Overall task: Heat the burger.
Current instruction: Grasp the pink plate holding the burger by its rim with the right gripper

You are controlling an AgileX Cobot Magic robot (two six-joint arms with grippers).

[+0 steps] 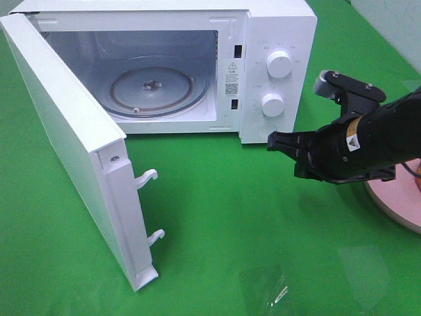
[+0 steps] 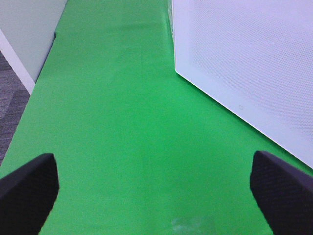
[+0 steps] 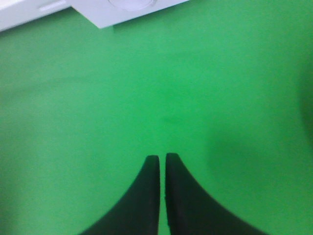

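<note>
The right claw (image 3: 162, 156) hangs over the green cloth (image 1: 230, 217) just in front of the microwave (image 1: 289, 33), fingers (image 3: 144, 196) almost touching and gripping nothing, while the left claw (image 2: 152, 156) is spread wide and empty beside the open door (image 1: 66, 131). Only the burger's edge shows; the right arm (image 1: 375, 138) covers part of the pink plate (image 1: 402, 201)

left gripper (image 2: 155, 192), fingers spread wide above green cloth (image 2: 112, 122); white dotted microwave panel (image 2: 244, 58) alongside
</note>
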